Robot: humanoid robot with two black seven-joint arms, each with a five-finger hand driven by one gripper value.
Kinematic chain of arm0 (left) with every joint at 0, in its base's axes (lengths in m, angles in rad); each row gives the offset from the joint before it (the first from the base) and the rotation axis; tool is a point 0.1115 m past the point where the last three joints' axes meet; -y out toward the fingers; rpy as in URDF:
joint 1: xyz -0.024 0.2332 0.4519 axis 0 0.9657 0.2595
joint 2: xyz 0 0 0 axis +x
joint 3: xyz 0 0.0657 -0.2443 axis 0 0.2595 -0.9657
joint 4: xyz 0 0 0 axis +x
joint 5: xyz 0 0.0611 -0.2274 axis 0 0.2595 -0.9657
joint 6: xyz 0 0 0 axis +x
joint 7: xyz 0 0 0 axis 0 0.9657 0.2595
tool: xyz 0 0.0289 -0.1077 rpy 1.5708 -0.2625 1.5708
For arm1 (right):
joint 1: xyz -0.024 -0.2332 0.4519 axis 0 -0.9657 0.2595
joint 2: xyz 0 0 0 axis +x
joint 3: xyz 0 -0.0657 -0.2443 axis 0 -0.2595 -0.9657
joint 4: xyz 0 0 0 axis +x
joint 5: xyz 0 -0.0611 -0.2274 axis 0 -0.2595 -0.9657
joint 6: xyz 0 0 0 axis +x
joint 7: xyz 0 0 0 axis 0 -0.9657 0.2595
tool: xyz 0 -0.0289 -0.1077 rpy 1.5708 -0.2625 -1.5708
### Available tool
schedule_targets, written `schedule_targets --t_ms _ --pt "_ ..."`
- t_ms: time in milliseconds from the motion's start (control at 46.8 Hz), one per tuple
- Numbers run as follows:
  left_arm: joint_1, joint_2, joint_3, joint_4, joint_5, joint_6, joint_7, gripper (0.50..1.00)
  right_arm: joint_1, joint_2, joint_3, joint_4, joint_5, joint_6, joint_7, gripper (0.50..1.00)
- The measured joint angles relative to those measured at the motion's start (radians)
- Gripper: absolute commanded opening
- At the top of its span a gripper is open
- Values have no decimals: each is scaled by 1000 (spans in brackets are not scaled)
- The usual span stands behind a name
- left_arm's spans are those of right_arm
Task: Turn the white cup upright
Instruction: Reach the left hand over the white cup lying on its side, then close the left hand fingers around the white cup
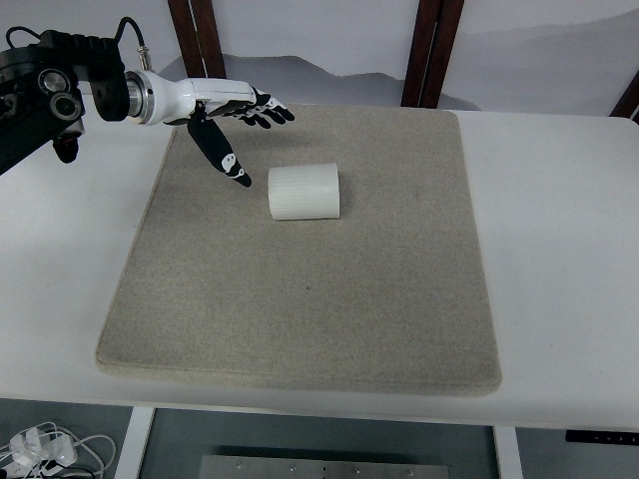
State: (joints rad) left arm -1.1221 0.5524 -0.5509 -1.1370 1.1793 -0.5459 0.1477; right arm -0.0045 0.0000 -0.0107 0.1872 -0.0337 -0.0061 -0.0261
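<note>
I work at a white table [559, 259] with a beige felt mat [310, 299] spread across it. Behind it a pale wall [329, 30] carries dark wooden posts [195, 30]. Below the near edge, white cables [45, 449] lie on grey floor [170, 444].

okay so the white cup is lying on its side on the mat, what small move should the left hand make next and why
Probably ease the left hand to the right toward the ribbed white cup. The cup lies on its side on the beige felt mat, and the hand hovers apart from it just to its left, with fingers spread and holding nothing, so it must close that gap before grasping.
</note>
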Motion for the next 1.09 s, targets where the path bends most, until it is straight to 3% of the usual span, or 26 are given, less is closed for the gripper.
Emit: schedule_targets --t_ms 193,706,1091 --pt "-11 -26 13 -1 19 1 36 986 0 0 0 0 0 0 0 952" --pt "-5 -149 51 56 90 21 61 984 0 0 0 0 0 0 0 952" --pt "-6 -230 92 137 93 113 60 984 0 0 0 0 0 0 0 952"
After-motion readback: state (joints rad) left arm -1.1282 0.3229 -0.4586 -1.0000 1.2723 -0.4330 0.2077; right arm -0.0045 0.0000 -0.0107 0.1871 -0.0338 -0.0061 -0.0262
